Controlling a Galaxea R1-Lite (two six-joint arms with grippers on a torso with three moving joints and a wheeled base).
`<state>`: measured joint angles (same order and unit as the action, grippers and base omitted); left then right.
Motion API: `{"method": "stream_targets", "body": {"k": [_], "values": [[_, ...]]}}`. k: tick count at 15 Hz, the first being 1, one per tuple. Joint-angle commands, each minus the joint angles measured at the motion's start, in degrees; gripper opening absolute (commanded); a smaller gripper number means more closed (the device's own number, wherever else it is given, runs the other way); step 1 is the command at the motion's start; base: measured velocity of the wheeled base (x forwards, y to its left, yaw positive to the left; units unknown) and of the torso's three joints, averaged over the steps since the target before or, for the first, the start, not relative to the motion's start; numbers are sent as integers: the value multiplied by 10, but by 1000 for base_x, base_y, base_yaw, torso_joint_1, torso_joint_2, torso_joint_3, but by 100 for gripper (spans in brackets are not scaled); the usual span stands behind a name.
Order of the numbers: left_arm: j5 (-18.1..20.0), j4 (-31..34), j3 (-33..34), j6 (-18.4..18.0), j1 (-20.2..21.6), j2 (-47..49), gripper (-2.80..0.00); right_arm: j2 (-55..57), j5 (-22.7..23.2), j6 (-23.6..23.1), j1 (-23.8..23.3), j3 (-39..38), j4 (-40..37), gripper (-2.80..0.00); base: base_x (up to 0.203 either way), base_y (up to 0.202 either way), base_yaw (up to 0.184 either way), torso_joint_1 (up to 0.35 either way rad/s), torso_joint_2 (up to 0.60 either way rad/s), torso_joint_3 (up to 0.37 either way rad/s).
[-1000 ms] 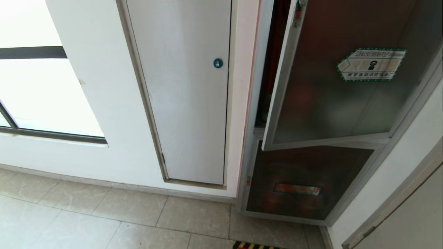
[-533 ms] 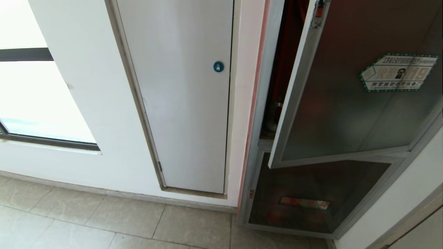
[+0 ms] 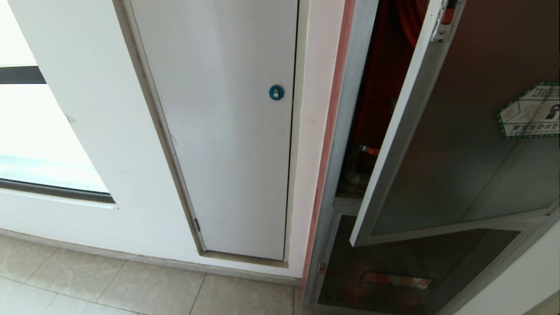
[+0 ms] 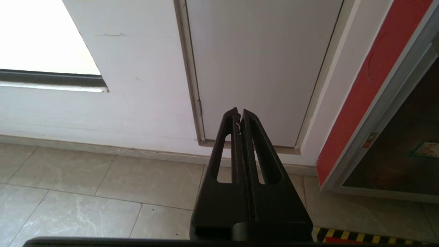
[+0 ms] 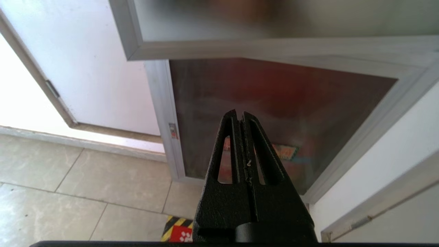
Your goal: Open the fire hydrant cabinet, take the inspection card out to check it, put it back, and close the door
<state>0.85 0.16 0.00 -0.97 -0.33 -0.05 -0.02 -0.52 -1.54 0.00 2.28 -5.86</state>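
Cabinets: one fire hydrant cabinet (image 3: 345, 144) is standing at the right of the head view, its long axis running upright along the wall, its grey frame reaching down to the floor (image 3: 109, 284).
Doors: one door (image 3: 459, 144) is hanging ajar, hinged at the right, its free edge swinging out from the wall and pointing toward the robot; its long axis is lying upright.
Opening: a narrow gap between frame and door edge is showing one red interior (image 3: 385, 78); what is standing inside it is too dim to tell.
Latches: one small red latch (image 3: 447, 16) is sitting at the top of the door's free edge.
Stickers: one green-bordered sticker (image 3: 531, 111) is showing on the glass, cut off by the picture's right edge.
Lower panels: one smaller dark glass panel (image 3: 393, 262) is sitting below the door, carrying one red label (image 3: 396, 280).
White panels: one plain white panel (image 3: 227, 131) is standing just left of the cabinet, with one blue round lock (image 3: 276, 92).
Windows: one bright window (image 3: 26, 131) is showing at the far left.
Inspection card: not showing in any view.
Left gripper (image 4: 239, 115): hanging low before the white panel's lower edge, fingers (image 4: 253, 144) pressing together on nothing.
Right gripper (image 5: 239, 116): hanging low before the lower glass panel, under the door's bottom rail, fingers (image 5: 255, 147) pressing together on nothing.
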Motion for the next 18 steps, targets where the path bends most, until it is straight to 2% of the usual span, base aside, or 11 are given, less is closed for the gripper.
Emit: {"method": "stream_targets", "body": {"k": [1, 3, 18], "values": [[0, 0, 0, 0, 0, 0, -280, -1, 0, 0, 0, 0, 0, -280, 197, 0, 2, -2, 2, -1], [0, 0, 0, 0, 0, 0, -280, 0, 1, 0, 0, 0, 0, -280, 153, 0, -1, 5, 4, 1], [-11, -1, 0, 12, 0, 0, -280, -1, 7, 3, 0, 0, 0, -280, 0, 0, 0, 0, 0, 0]]}}
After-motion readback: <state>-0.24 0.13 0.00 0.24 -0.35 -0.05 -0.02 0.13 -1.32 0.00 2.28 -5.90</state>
